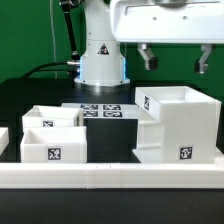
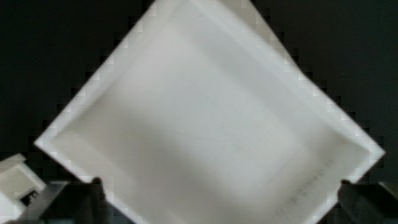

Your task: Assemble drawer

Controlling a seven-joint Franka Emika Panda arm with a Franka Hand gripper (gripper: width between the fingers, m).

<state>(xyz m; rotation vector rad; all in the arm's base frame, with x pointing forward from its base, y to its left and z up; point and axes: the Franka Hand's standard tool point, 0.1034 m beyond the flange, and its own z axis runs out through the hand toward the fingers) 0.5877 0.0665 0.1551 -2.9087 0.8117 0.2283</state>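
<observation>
The large white hollow cube housing (image 1: 180, 125) stands on the black table on the exterior view's right, with a square tag on its front and one on its side. Two small open-top trays (image 1: 56, 118) (image 1: 52, 143) sit close together on the exterior view's left, the nearer one showing a tag. My gripper (image 1: 175, 58) hangs open and empty above the housing, one finger toward each side of it. In the wrist view the housing (image 2: 205, 110) fills the picture. My gripper (image 2: 217, 200) is spread wide, with dark fingertips (image 2: 71, 198) at both lower corners.
The long low white border wall (image 1: 110, 176) runs along the front. The marker board (image 1: 100, 110) lies flat in front of the robot base (image 1: 102, 62). A white corner of another part (image 2: 15, 182) shows at the wrist view's edge.
</observation>
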